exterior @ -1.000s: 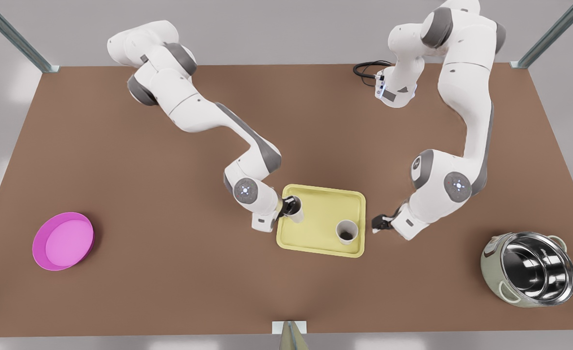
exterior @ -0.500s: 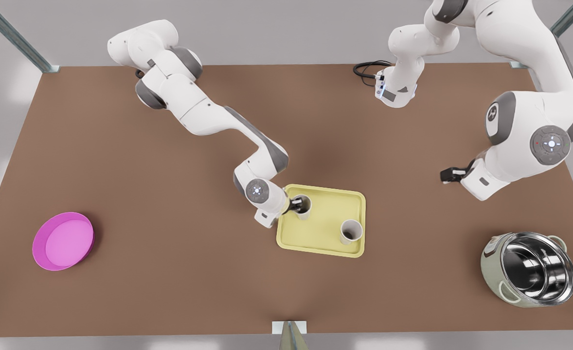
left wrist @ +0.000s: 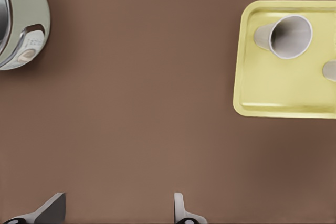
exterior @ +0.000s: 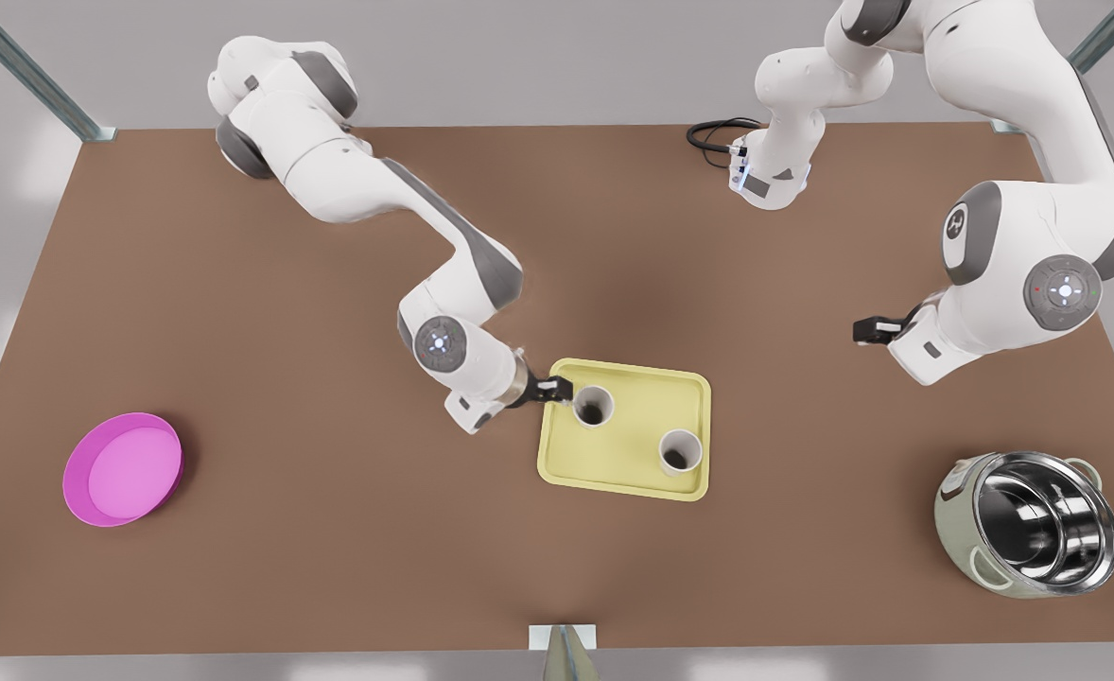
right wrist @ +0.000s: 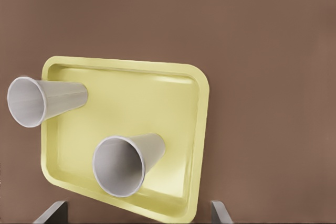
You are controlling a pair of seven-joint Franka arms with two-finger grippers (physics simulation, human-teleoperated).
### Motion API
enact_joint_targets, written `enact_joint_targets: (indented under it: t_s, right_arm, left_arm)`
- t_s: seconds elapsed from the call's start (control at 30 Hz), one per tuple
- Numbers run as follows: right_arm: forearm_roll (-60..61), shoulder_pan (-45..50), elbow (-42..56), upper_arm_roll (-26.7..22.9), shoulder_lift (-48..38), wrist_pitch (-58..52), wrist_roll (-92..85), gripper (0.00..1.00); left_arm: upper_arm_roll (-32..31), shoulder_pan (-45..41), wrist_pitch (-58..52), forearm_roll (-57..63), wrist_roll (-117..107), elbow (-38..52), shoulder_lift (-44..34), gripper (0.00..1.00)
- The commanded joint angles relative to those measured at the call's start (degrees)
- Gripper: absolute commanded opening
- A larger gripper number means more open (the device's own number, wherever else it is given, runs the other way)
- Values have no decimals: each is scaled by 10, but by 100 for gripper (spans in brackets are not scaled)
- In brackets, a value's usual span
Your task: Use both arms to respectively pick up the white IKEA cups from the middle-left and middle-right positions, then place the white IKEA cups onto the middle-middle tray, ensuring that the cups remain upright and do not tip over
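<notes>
1. White cup A [exterior: 593, 407]: plain, tapered, dark inside; upright near the tray's [exterior: 633, 478] back-left corner.
2. White cup B [exterior: 680, 451]: identical, upright, front-right corner.
3. Tray: pale yellow, mid-desk [exterior: 330, 567].
4. Right gripper [exterior: 562, 388]: jaws spread, beside cup A.
5. Left gripper [exterior: 860, 330]: jaws spread, well apart.

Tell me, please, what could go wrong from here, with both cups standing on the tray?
1. The right gripper, open, sits right beside one cup. A sideways swing as it pulls away could tip that cup.
2. That cup stands close to the rim of the tray, so a nudge might push it against or over the edge.
The left gripper, open, hangs well clear of the tray and looks harmless.
</notes>
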Motion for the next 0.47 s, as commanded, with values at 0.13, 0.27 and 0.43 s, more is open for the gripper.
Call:
enact_joint_targets:
  t_s: [0.13, 0.27, 0.43]
  right_arm:
    - [-249, -216, -1, -18, -51, -274, -345, 100]
    - [-130, -149, -168, -163, -337, -270, -383, 100]
    - [-123, -171, -212, -163, -385, -270, -401, 100]
  left_arm:
    - [0, 0, -3, 0, 31, -1, 0, 100]
    - [0, 0, -3, 1, 31, -4, 0, 100]
    - [0, 1, -3, 1, 32, -4, -1, 100]
